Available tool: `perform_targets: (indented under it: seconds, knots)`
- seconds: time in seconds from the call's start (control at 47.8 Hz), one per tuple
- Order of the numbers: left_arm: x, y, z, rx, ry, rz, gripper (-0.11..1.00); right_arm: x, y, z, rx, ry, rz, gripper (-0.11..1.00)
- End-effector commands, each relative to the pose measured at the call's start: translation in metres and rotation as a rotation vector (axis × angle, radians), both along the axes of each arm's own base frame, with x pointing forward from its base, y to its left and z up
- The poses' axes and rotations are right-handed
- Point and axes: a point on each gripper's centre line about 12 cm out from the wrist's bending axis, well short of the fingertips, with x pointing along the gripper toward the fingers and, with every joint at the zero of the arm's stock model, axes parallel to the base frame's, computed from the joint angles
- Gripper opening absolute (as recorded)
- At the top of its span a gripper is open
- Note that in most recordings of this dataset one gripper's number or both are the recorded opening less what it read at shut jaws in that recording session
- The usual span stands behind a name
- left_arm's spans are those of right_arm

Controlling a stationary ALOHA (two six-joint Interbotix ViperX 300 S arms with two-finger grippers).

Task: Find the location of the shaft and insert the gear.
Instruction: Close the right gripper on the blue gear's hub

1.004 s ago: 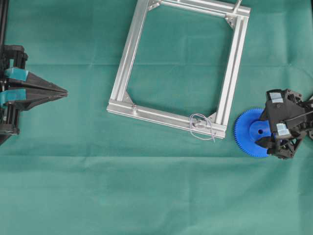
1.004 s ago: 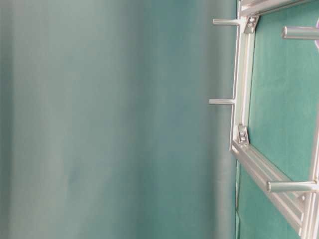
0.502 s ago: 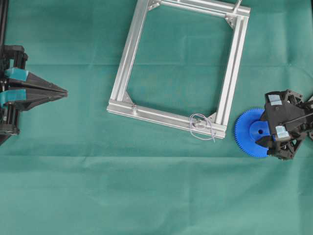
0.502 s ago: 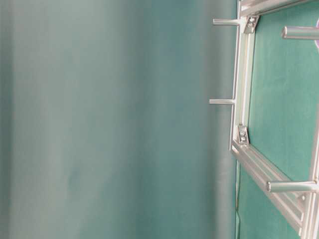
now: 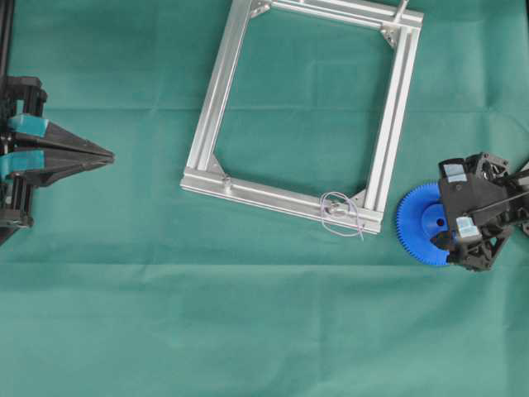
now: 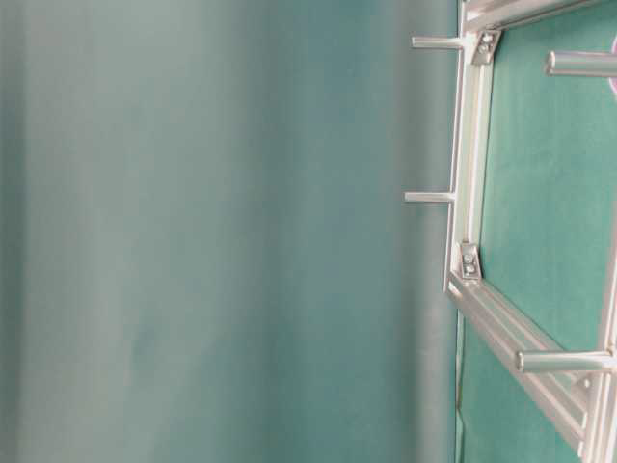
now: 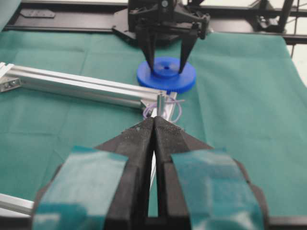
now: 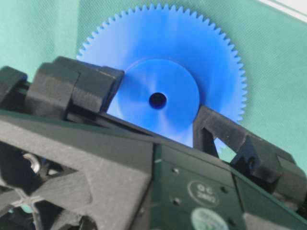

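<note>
**Right hand straddles the gear's hub; shaft stands at the frame corner**

The blue gear (image 5: 421,225) lies flat on the green cloth of the worktop (image 5: 248,331), just beside the near right corner of the aluminium frame (image 5: 302,107) but apart from it. The right hand (image 5: 450,236) is over the gear's right side. In the right wrist view its two black fingers (image 8: 91,88) sit on either side of the raised round hub (image 8: 158,98), touching or very nearly touching its edge, with the small centre hole showing between them. The left wrist view shows the same thing from across the worktop: fingertips down on the gear, one on each side of the hub, the gear resting on the cloth.

The shaft (image 7: 160,102) stands upright as a short silvery pin on the frame's corner, with a thin pale wire loop (image 5: 343,213) around its base, between the gear and the left hand.

The left hand (image 5: 103,155) is well apart at the left edge, fingers pressed together, holding nothing.
</note>
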Motion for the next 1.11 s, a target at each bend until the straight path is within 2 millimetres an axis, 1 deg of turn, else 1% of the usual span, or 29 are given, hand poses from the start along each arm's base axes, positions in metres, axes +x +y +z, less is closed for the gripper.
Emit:
perform_targets:
  seconds: [0.0,0.397,0.711,0.878,1.087]
  knots:
    - [0.003,0.0,0.004,-0.003,-0.006,0.001,0.01,-0.003,0.002,-0.01,-0.001,0.043,-0.001,0.7]
    - [0.002,0.0,0.004,-0.003,-0.006,0.001,0.01,-0.006,0.001,-0.012,0.005,0.066,-0.052,0.7]
    - [0.002,0.0,0.004,-0.003,-0.005,0.0,0.01,-0.004,0.001,-0.01,0.008,0.057,-0.059,0.7]
    - [0.003,0.0,0.004,-0.003,-0.005,0.0,0.01,-0.001,0.002,0.0,0.009,0.063,-0.058,0.7]
    - [0.003,0.0,0.004,-0.003,-0.003,0.0,0.01,0.008,0.003,0.026,0.007,0.04,-0.047,0.7]
